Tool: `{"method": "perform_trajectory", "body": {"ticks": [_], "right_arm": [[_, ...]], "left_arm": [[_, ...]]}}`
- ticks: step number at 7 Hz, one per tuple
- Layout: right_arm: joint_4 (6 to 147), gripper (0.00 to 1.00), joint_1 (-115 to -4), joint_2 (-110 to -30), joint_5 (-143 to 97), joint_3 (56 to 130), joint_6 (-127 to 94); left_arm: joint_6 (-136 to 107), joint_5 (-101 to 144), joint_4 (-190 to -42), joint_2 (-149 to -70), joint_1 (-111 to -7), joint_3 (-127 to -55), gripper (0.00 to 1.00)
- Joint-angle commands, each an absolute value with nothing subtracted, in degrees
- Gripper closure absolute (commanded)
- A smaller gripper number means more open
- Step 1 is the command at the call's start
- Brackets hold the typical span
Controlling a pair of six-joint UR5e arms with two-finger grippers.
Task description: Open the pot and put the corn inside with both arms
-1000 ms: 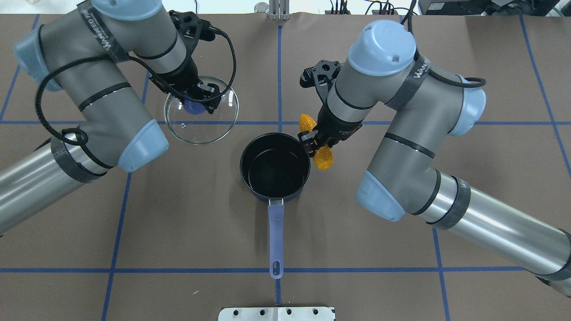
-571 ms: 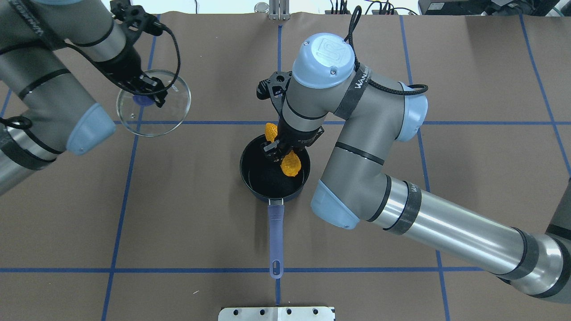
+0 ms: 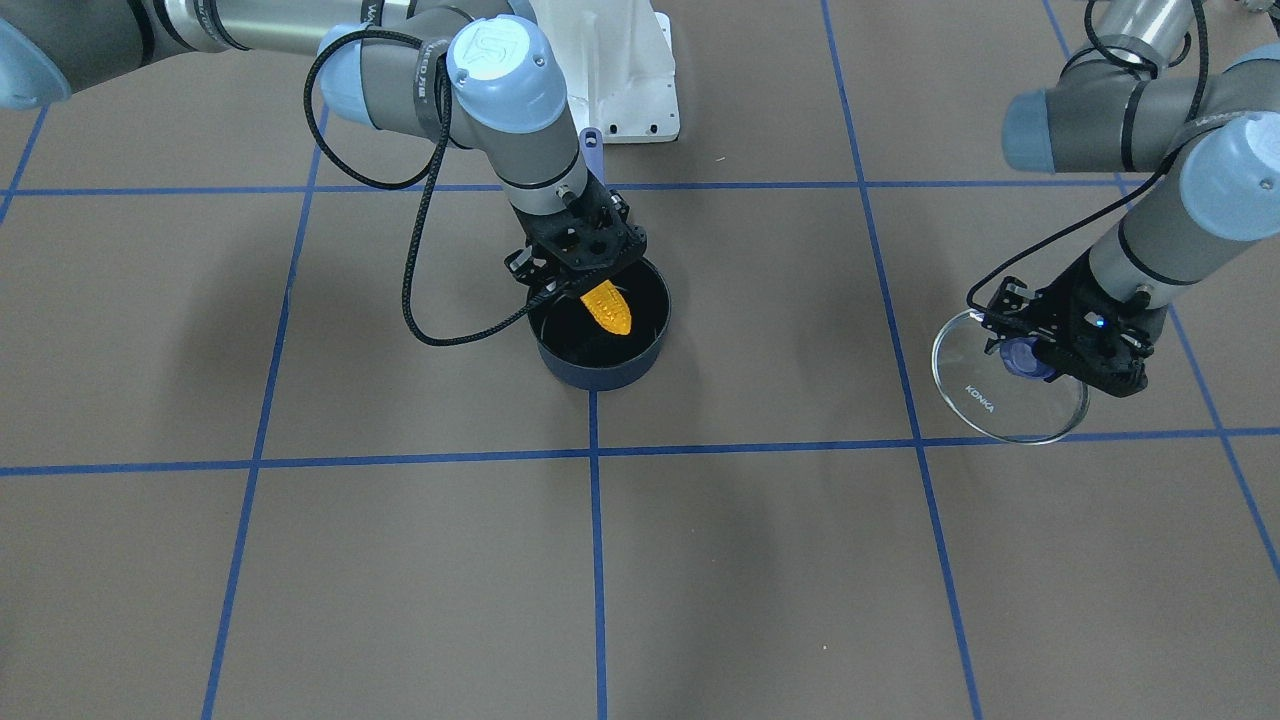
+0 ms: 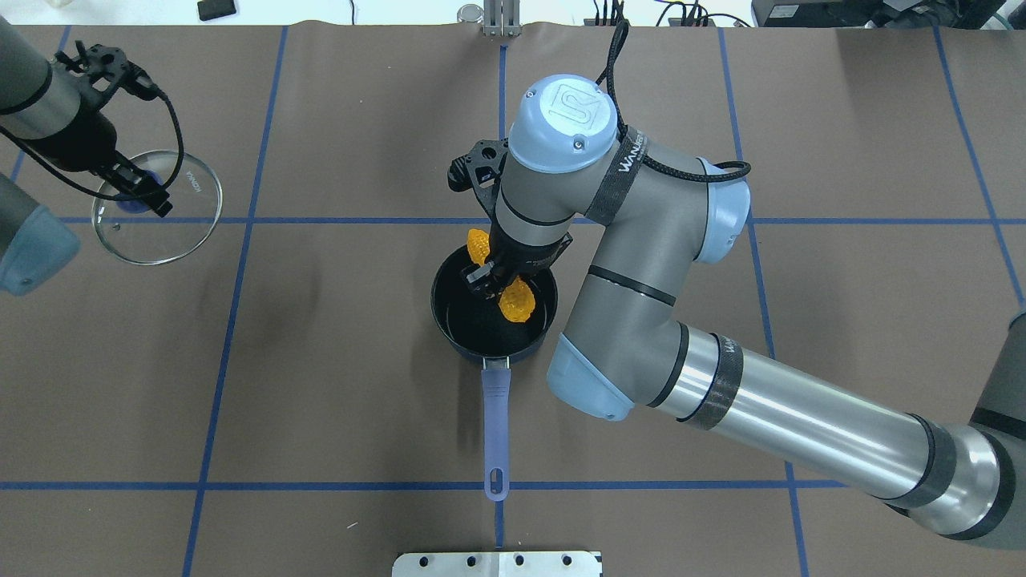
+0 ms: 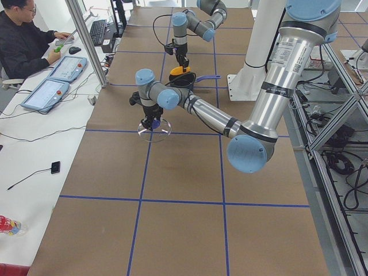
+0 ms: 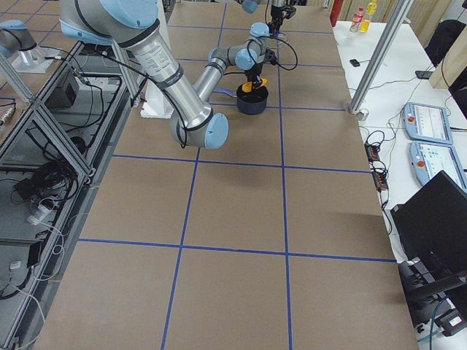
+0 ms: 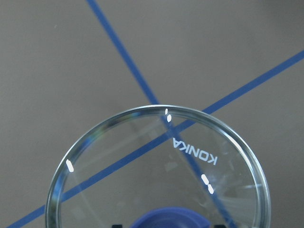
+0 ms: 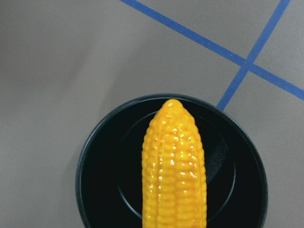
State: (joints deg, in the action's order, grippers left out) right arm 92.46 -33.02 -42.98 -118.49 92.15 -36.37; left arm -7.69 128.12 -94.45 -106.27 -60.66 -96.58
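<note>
Here, overhead: right fingers (image 4: pixel 478 278) clamped on corn (image 4: pixel 518 301), cob tilted over open pot (image 4: pixel 438 314), far end past rim. Left fingers (image 4: pixel 151 199) pinch blue knob (image 4: pixel 130 203) of lid (image 4: pixel 189 231), far left, well apart from pot. Front: corn tip points down into pot mouth; pot sits on tabletop (image 3: pixel 760 560). Left wrist: lid glass, KONKA lettering. Right wrist: corn above black pot interior.
</note>
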Motion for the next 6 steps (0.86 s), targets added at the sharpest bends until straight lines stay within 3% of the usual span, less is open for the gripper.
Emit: {"method": "perform_trajectory", "body": {"ticks": [1,6], "right_arm": [[92.46,0.00,-33.05,-42.98,-118.48,92.37,-36.39],[92.37,0.00,-38.13,-43.07,-118.92,96.15,-36.21]], "left_arm": [[-7.12,128.14,-104.81,-101.00,-61.08,-91.79,0.53],[-7.21,129.62,-107.05,-97.39,-61.00,-89.92,0.51]]}}
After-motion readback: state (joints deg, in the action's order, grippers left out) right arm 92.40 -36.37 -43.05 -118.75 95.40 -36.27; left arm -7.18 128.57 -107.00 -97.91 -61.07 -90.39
